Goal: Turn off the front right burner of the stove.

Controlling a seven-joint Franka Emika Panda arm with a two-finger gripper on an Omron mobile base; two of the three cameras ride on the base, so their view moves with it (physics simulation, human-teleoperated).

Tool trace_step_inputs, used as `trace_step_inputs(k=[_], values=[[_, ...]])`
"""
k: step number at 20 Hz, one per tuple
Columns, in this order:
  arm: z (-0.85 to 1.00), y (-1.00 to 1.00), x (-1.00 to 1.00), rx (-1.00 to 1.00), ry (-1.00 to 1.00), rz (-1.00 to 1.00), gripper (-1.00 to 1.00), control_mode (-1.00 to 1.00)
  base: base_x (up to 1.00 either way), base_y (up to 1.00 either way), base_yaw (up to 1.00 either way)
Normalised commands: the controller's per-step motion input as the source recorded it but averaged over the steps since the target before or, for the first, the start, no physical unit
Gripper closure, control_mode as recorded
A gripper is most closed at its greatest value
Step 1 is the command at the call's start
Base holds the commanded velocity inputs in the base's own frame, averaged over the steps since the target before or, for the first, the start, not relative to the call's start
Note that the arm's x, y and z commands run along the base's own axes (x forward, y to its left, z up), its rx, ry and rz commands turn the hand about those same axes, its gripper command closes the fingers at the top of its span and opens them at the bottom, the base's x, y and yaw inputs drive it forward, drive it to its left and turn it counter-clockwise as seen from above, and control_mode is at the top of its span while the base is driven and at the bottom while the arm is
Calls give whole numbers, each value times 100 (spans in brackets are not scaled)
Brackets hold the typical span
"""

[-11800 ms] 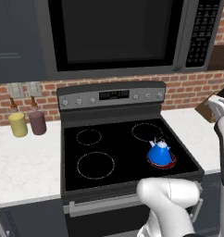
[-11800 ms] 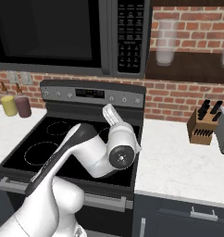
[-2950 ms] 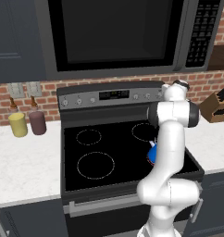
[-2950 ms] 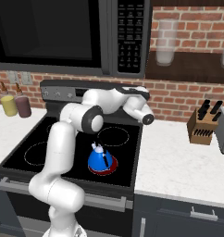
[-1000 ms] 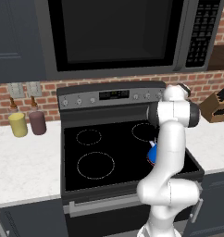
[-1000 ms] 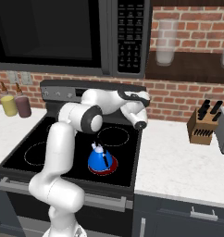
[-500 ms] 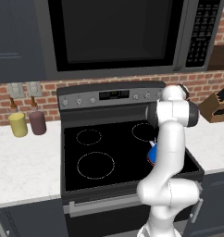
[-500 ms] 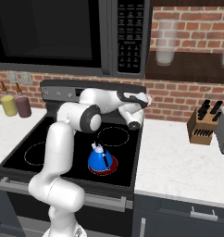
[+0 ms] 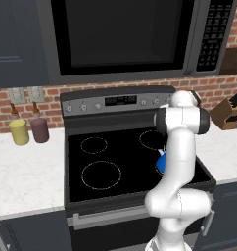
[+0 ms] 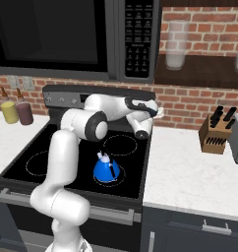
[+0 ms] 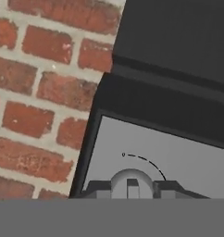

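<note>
Your tool [image 11: 131, 189] sits at the right end of the back panel [image 9: 118, 101] of the stove [image 10: 72, 147], clenched on a small round knob [image 11: 131, 181]: in the hand view the two dark finger tips press against either side of it, with a thin arc mark curving above it on the grey panel face. Red brick wall [image 11: 40, 92] lies just beside the panel's edge in that view.

From the right base view you see the arm reach over the black glass top, its hand against the panel's right end. The front right burner [image 10: 109, 178] lies near the front edge of the cooktop, to the right, with a blue kettle [image 10: 106, 170] standing on it; whether its rim glows you cannot tell. In the left base view the arm covers most of that kettle [image 9: 161, 162].

Two bottles, one yellow [image 9: 18, 130] and one dark red [image 9: 39, 128], stand on the white tabletop [image 9: 27, 171] left of the stove. A knife block [image 10: 217, 133] rests on the tabletop to the right. A dark microwave [image 9: 125, 37] hangs above.
</note>
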Motion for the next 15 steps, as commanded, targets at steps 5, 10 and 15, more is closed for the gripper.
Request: trace_step_inputs(k=[5, 10, 15], values=[[27, -26, 15, 39, -10, 0, 100, -100, 0, 0, 0], [24, -28, 19, 40, -11, 0, 100, -100, 0, 0, 0], [24, -24, 13, 40, -11, 0, 100, -100, 0, 0, 0]])
